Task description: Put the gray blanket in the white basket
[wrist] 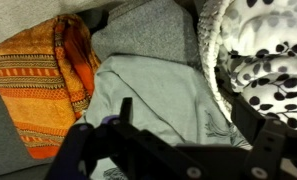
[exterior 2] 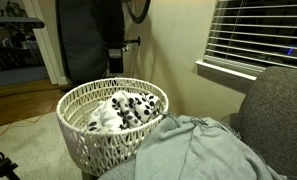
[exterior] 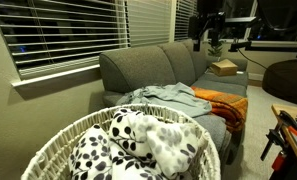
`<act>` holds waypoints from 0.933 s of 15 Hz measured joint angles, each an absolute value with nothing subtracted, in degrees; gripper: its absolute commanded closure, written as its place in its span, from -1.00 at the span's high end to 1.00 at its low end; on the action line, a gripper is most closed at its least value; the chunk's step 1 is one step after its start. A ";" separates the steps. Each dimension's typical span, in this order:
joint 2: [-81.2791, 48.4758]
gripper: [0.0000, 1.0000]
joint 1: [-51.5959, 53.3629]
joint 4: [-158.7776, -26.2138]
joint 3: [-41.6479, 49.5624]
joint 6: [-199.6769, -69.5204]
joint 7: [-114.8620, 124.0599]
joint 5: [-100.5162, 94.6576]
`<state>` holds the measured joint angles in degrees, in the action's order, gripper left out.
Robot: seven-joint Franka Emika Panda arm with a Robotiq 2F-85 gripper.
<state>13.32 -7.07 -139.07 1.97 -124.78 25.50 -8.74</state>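
Hovers over the gray blanket (wrist: 153,95) with the claw (wrist: 173,160) spread wide and holding nothing. Looks straight down in the wrist view onto loose folds, probably to set the two fingers across a ridge thick enough to pinch. Is not touching the cloth but well above it.

Finds that blanket heaped on the seat of the sofa (exterior: 148,65), spilling toward the front edge. Lies just beside the orange blanket (wrist: 38,75), so calls for a grasp kept toward the gray middle, to avoid dragging both along.

Shows the white basket (exterior 2: 108,140) on the floor just beside the sofa's front, near enough for a short carry. Already holds a white blanket with black spots (exterior 2: 123,108), which leaves room on top but gives a soft, uneven landing.

Expects trouble from trailing. Being large and limp, probably hangs low once raised and may snag on the openwork rim unless lifted high first.

Judges the task at its very start, with nothing gripped and nothing gray in the basket yet.
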 measured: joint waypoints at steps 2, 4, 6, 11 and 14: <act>11.62 1.00 -7.48 -139.04 1.98 -125.63 27.61 -9.99; 9.88 1.00 -7.87 -138.91 2.20 -126.28 29.11 -10.83; 7.88 1.00 -8.36 -138.62 2.61 -127.03 30.06 -11.10; 2.46 1.00 -8.64 -136.84 4.41 -127.64 30.36 -11.02; 1.57 1.00 -8.64 -136.22 4.52 -127.64 30.36 -11.02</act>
